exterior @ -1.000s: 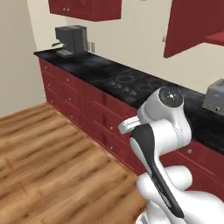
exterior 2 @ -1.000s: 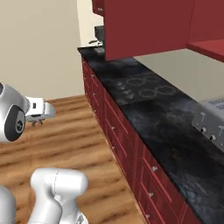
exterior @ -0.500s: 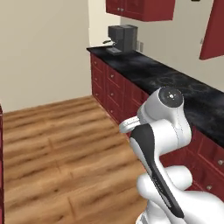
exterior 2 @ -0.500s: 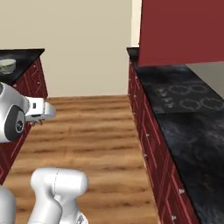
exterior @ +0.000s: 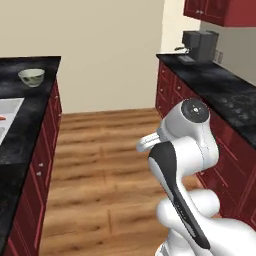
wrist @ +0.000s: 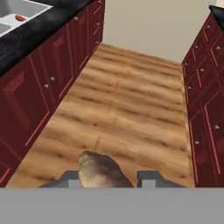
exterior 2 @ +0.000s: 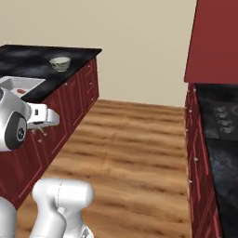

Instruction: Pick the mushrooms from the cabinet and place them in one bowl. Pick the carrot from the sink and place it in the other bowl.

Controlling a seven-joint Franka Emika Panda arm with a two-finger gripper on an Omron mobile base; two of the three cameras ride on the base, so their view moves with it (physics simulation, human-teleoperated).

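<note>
Mushroom [wrist: 101, 171] sits clamped in the partly open gripper [wrist: 107, 177], in transit; next, reach the bowl [exterior: 31, 76] beyond the sink [exterior: 10, 109].

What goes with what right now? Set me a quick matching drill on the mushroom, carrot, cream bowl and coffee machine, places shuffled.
Things:
1. mushroom
2. carrot
3. cream bowl
4. coffee machine

Places:
A. on the black counter beyond the sink
B. at the far end of the right-hand counter
C. between the fingertips of the gripper
D. lying in the sink basin

Pairs: 1-C, 2-D, 3-A, 4-B
</note>
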